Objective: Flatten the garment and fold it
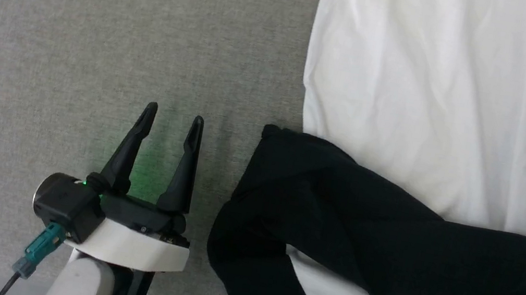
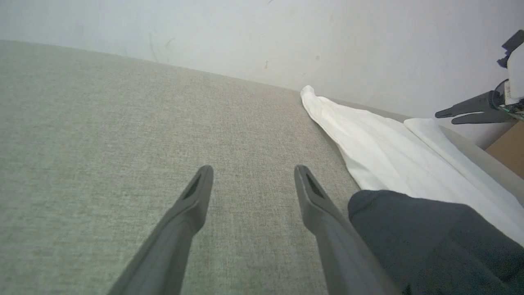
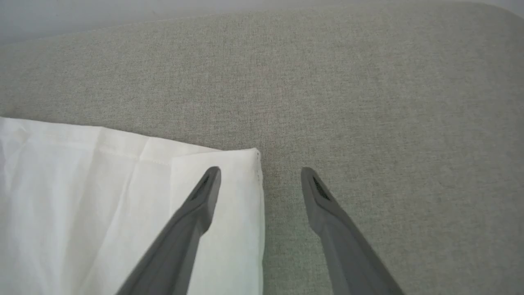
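Near the front edge of the table (image 1: 79, 7), which is covered in grey woven cloth, the left gripper (image 1: 175, 113) hovers over bare surface. Its two dark fingers are spread wide with nothing between them. Just to its right lies the garment (image 1: 441, 91), on the right half of the table. Its black part is bunched up nearest the front edge and folded across the white cloth, with a strip of white showing from under it. The right finger of the left gripper sits close beside this black bunch, and contact cannot be made out.

Beyond the black part, the white body stretches toward the far edge, mostly flat with soft creases. At its far hem the right gripper (image 3: 260, 170) is over the cloth's corner with its jaws wide apart and empty. One finger is above the white hem, the other above bare table. A pale wall (image 2: 245, 32) rises behind the far edge.
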Motion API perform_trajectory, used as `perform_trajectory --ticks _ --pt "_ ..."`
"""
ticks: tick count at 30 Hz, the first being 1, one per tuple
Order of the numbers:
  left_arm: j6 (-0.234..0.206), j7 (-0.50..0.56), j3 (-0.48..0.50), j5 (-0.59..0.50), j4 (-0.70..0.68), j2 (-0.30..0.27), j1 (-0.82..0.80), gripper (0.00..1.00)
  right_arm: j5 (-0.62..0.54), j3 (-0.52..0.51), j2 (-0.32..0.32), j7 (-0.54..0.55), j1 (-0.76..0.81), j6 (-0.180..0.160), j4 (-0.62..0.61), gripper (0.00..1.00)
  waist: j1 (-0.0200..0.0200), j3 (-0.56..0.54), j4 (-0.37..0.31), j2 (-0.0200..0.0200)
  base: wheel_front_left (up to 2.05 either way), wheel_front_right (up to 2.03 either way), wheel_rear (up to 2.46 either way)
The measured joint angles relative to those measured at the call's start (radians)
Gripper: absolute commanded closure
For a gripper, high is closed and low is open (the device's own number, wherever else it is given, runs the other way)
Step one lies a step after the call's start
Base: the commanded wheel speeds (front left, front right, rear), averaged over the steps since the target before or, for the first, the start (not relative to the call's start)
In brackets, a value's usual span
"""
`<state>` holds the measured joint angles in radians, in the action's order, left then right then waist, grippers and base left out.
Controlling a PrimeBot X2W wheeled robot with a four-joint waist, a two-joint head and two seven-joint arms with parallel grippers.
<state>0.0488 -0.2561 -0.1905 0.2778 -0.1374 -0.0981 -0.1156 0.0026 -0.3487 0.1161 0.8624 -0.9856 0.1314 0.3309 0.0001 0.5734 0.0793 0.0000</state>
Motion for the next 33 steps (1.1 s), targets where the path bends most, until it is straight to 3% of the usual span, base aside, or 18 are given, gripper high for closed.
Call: perform_trajectory --ticks 8,9,10,11,12,13,22,25,28,33 --pt "0.012 0.000 0.002 -0.007 0.006 0.012 -0.019 0.00 -0.057 -0.052 -0.025 0.026 -0.020 0.000 0.014 0.02 0.0000 0.041 0.040 0.0000 0.00 0.00 0.00" --pt "0.012 0.000 0.002 -0.007 0.008 0.013 -0.019 0.00 -0.065 -0.062 -0.027 0.028 -0.020 0.000 0.015 0.34 0.0000 0.043 0.044 0.0000 0.00 0.00 0.00" --pt "0.013 0.000 0.004 -0.008 0.009 0.015 -0.020 0.00 -0.070 -0.070 -0.028 0.029 -0.022 0.000 0.015 0.54 -0.0001 0.045 0.047 0.0000 0.00 0.00 0.00" --pt "0.013 0.000 0.005 -0.011 0.009 0.016 -0.020 0.00 -0.076 -0.076 -0.030 0.029 -0.026 0.000 0.013 0.67 -0.0001 0.047 0.049 0.0000 0.00 0.00 0.00" --pt "0.014 0.000 0.006 -0.015 0.009 0.017 -0.020 0.00 -0.082 -0.081 -0.032 0.029 -0.031 0.000 0.012 0.97 -0.0001 0.048 0.051 0.0000 0.00 0.00 0.00" --pt "0.016 0.000 0.007 -0.017 0.009 0.017 -0.021 0.00 -0.088 -0.085 -0.034 0.026 -0.035 0.000 0.012 1.00 -0.0001 0.049 0.052 0.0000 0.00 0.00 0.00" --pt "0.030 0.000 0.025 -0.029 0.007 0.020 -0.031 0.00 -0.082 -0.095 -0.049 -0.037 -0.033 0.000 0.048 1.00 -0.0001 0.016 0.043 0.0000 0.00 0.00 0.00" --pt "0.046 0.022 0.023 -0.024 -0.025 -0.012 -0.055 0.00 -0.059 -0.071 -0.053 -0.065 -0.018 0.000 0.067 1.00 -0.0002 -0.011 0.037 0.0000 0.00 0.00 0.00" --pt "0.058 0.109 0.022 -0.027 -0.082 -0.090 -0.158 0.00 -0.033 -0.054 -0.057 -0.086 0.008 0.000 0.082 1.00 -0.0001 -0.040 0.031 0.0000 0.00 0.00 0.00" --pt "0.074 0.367 -0.012 0.036 -0.118 -0.193 -0.438 0.00 -0.006 -0.037 -0.059 -0.116 0.015 0.000 0.094 1.00 -0.0002 -0.067 0.010 0.0000 0.00 0.00 0.00"
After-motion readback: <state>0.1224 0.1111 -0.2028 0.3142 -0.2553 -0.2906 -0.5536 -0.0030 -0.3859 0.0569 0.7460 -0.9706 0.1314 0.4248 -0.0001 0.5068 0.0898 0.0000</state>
